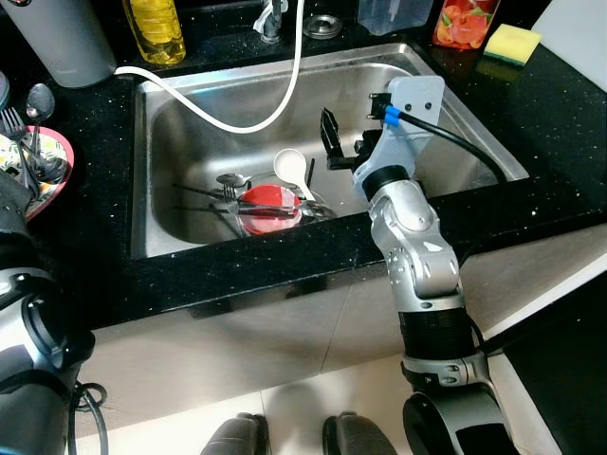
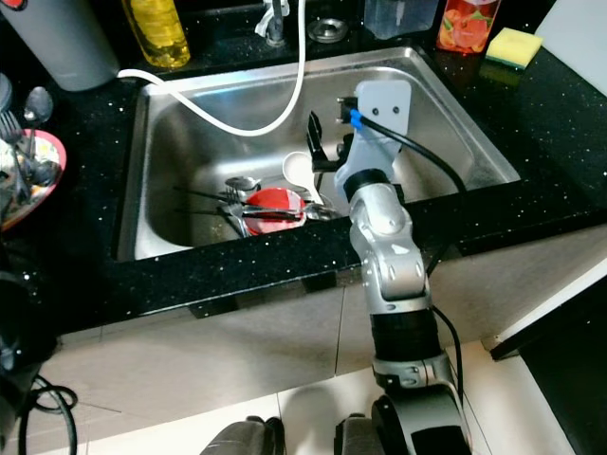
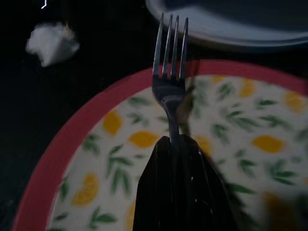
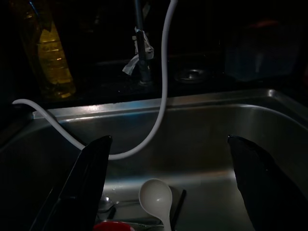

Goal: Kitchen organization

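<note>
So I'm holding a fork [image 3: 171,72] in my left claw [image 3: 180,159], pinched tight on the handle with the tines sticking out over the lemon-print plate [image 3: 96,159] with the red rim. My guess is I'm gathering clean cutlery there, since that plate [image 1: 43,166] is sitting on the black table [image 1: 95,256] to the left of the sink and another plate there already has a couple of spoons [image 1: 40,100] and what looks like another fork on it. I can't get an exact count on that pile, it's too cramped at the frame edge.

Meanwhile my right claw [image 1: 343,144] is hanging over the sink [image 1: 152,190] with its fingers spread wide, gripping nothing, pointed about level toward the tap. I'm probably lining up the next pick.

In the sink I'm counting one white plastic spoon [image 1: 289,166], one red bowl or lid [image 1: 268,204], and a tangle of metal utensils around it, at least one spoon bowl showing and a few dark handles, can't say exactly how many. One white hose [image 1: 237,118] is looping down from the tap into the basin.

Behind the sink I'm seeing one yellow bottle [image 1: 156,28], one grey container [image 1: 57,38], one clear tub [image 1: 394,14], one orange-print carton [image 1: 465,21] and one yellow sponge [image 1: 512,43].
</note>
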Robot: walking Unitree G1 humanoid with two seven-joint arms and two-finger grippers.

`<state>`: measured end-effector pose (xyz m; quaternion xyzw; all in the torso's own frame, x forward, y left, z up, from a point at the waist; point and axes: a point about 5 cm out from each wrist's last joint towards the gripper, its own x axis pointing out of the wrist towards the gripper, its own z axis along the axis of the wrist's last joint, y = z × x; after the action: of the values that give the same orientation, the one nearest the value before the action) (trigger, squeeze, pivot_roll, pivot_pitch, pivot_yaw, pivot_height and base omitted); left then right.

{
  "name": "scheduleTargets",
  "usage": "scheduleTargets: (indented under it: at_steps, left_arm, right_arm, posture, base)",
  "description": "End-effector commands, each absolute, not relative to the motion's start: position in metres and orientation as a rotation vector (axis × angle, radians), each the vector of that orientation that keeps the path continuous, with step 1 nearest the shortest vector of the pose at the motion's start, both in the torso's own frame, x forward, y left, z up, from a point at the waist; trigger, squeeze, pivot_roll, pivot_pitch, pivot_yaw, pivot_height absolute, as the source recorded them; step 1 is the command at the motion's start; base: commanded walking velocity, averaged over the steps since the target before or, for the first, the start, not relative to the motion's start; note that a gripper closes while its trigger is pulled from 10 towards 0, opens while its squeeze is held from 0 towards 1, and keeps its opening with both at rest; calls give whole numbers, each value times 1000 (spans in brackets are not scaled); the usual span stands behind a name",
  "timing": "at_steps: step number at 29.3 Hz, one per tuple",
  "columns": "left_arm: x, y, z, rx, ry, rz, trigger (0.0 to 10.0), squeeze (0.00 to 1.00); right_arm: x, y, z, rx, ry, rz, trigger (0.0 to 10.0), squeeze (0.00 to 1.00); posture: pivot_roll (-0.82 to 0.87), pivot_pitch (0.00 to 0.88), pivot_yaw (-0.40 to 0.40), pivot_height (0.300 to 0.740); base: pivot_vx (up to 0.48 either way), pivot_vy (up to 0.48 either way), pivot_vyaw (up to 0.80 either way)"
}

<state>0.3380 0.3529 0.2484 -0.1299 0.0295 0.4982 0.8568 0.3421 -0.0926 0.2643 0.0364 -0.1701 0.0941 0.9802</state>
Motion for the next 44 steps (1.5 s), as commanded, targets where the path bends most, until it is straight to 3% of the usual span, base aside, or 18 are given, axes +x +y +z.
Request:
scheduleTargets:
  at_steps: [1, 3, 5, 7, 9, 10, 11, 13, 15, 18, 19, 20, 24, 28, 29, 35, 40, 44]
  left_arm:
    - [340, 345, 259, -205, -18, 1008, 10000, 0]
    - [338, 326, 297, -74, -242, 898, 10000, 0]
    - [337, 317, 307, -41, -305, 854, 10000, 0]
    - [339, 282, 327, 23, -427, 625, 10000, 0]
    - [339, 266, 332, 46, -460, 523, 10000, 0]
    - [339, 266, 332, 46, -460, 523, 10000, 0]
    - [345, 233, 328, 57, -430, 311, 10000, 0]
    - [345, 233, 328, 57, -430, 311, 10000, 0]
    - [348, 170, 296, 35, -278, -50, 10000, 0]
    - [346, 150, 277, 26, -198, -157, 10000, 0]
    - [344, 139, 261, -6, -135, -202, 10000, 345]
    - [343, 133, 250, -28, -97, -218, 10000, 1000]
    - [340, 130, 241, -44, -86, -231, 10000, 1000]
    - [336, 143, 250, 36, -204, -149, 10000, 1000]
    - [335, 148, 254, 55, -243, -114, 10000, 0]
    - [330, 175, 261, 56, -281, 84, 10000, 0]
    - [335, 230, 229, 156, -16, 429, 10000, 0]
    - [333, 246, 225, 260, 48, 457, 10000, 0]
  right_arm:
    - [343, -93, 264, 83, -345, 189, 10000, 0]
    - [343, -93, 265, 85, -351, 189, 10000, 0]
    - [343, -93, 265, 85, -351, 188, 10000, 0]
    - [342, -95, 263, 87, -350, 182, 10000, 0]
    - [342, -96, 262, 87, -349, 179, 10000, 0]
    - [342, -96, 262, 87, -349, 179, 10000, 0]
    - [342, -98, 260, 86, -345, 173, 10000, 0]
    - [342, -98, 260, 86, -345, 173, 10000, 0]
    - [340, -102, 257, 82, -340, 163, 10000, 0]
    - [339, -103, 256, 78, -338, 159, 10000, 0]
    - [338, -105, 255, 74, -335, 154, 10000, 0]
    - [337, -107, 254, 71, -334, 151, 10000, 0]
    - [337, -109, 253, 68, -332, 144, 10000, 0]
    - [339, -111, 254, 63, -337, 141, 10000, 0]
    - [340, -111, 254, 62, -339, 142, 10000, 0]
    - [341, -109, 255, 61, -343, 154, 10000, 0]
    - [339, -107, 255, 63, -345, 156, 10000, 0]
    - [338, -108, 255, 62, -346, 153, 10000, 0]
  posture:
    - [34, 108, 37, 740]
    - [36, 91, 35, 740]
    - [35, 86, 35, 740]
    - [38, 67, 33, 740]
    - [38, 64, 33, 740]
    - [38, 64, 33, 740]
    - [32, 44, 31, 740]
    - [32, 44, 31, 740]
    - [19, 26, 29, 740]
    - [16, 19, 28, 740]
    - [8, 10, 26, 740]
    - [9, 4, 22, 740]
    - [9, 0, 21, 740]
    - [13, 0, 12, 740]
    - [15, 0, 9, 740]
    - [18, 0, 9, 740]
    - [4, 0, 14, 740]
    - [3, 0, 19, 740]
  base:
    - [0, 0, 0]
    - [0, 0, 0]
    - [0, 0, 0]
    - [0, 0, 0]
    - [0, 0, 0]
    - [0, 0, 0]
    - [0, 0, 0]
    - [0, 0, 0]
    - [0, 0, 0]
    - [0, 0, 0]
    - [0, 0, 0]
    - [0, 0, 0]
    - [0, 0, 0]
    - [0, 0, 0]
    - [0, 0, 0]
    - [0, 0, 0]
    - [0, 0, 0]
    - [0, 0, 0]
